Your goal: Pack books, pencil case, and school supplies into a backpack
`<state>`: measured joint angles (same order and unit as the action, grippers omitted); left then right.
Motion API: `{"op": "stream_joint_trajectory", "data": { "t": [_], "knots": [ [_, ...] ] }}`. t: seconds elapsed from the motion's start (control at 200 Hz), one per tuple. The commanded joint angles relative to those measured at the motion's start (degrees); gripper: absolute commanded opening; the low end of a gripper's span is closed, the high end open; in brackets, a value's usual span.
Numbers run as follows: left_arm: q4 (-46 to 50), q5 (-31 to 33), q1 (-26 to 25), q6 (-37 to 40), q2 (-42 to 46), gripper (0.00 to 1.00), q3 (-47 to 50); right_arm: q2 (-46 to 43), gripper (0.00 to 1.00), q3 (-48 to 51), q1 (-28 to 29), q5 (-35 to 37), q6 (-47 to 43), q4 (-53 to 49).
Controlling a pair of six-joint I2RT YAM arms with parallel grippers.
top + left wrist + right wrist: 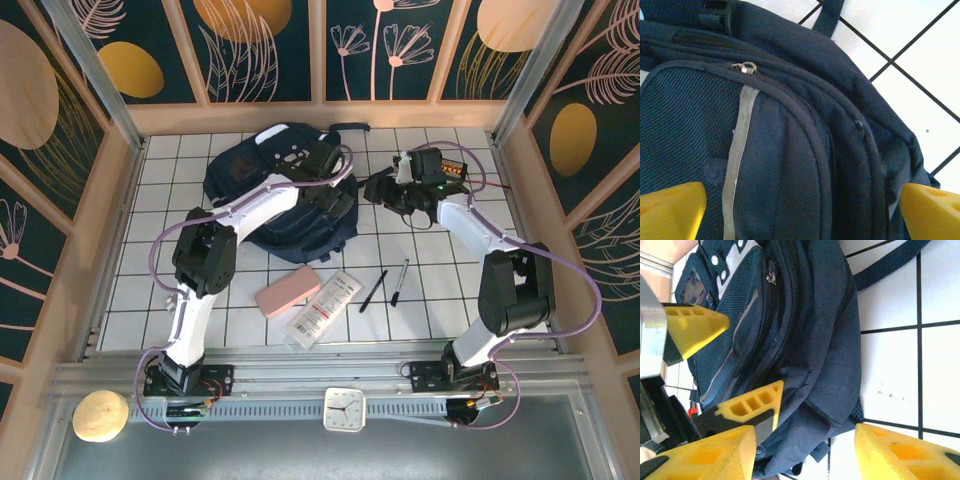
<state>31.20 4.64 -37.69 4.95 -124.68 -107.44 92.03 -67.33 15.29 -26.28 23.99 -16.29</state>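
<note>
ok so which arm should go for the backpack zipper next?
Left, probably. The left gripper hangs open right over the backpack, with the zipper pull just ahead of it. The right gripper, also open, sits off to the backpack's side.

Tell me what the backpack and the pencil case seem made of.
The backpack: woven synthetic cloth, matte navy, with mesh weave, stitched seams and a shiny grey stripe. The pencil case: smooth, matte pink, likely soft plastic or fabric; too small to tell.

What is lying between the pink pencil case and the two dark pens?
The long white booklet, right beside the pencil case; bare tiles separate it from the pens. Top view.
</note>
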Motion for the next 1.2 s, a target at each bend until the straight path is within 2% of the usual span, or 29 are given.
{"op": "stream_joint_trajectory", "data": {
  "t": [0.0,0.045,0.09,0.135,0.195,0.275,0.445,0.666,0.796,1.036,1.196],
  "knots": [
    [4.6,3.2,-0.7,-2.0,-2.8,0.91,-5.9,0.4,0.55,0.9,-0.2,-1.0,0.9,2.8],
    [5.0,4.0,-0.8,-2.3,-3.6,0.85,-6.9,0.7,0.55,0.8,-0.1,-1.4,0.9,3.1],
    [5.6,4.0,-0.8,-2.4,-4.2,0.73,-7.9,1.0,0.55,0.8,-0.1,-1.9,0.8,3.3],
    [6.1,3.7,-0.7,-2.8,-4.7,0.55,-9.2,1.3,0.55,0.9,-0.1,-2.4,0.7,3.5],
    [7.1,3.7,-0.7,-3.7,-5.5,0.22,-10.9,1.6,0.55,1.0,-0.1,-3.0,0.7,3.8],
    [8.4,3.8,-0.7,-4.4,-6.4,0.00,-12.4,1.7,0.55,1.5,-0.1,-3.2,0.5,4.4],
    [9.9,2.4,-0.6,-6.3,-5.2,0.00,-14.2,2.1,0.55,1.9,1.0,-4.2,0.1,5.1],
    [11.1,-8.0,2.5,-14.0,-0.2,0.00,-18.0,5.4,0.60,0.7,3.5,-6.7,1.8,8.3],
    [11.5,-12.6,4.3,-17.1,2.0,0.00,-20.2,7.7,0.60,-2.7,5.0,-5.0,2.3,8.1],
    [12.1,-16.2,4.6,-18.4,4.9,0.00,-20.9,12.2,0.60,-3.7,4.3,-3.6,10.2,17.1],
    [13.0,-17.3,4.9,-18.0,5.2,0.00,-21.0,15.9,0.70,-7.2,5.4,-5.0,13.9,20.8]
  ]
}}
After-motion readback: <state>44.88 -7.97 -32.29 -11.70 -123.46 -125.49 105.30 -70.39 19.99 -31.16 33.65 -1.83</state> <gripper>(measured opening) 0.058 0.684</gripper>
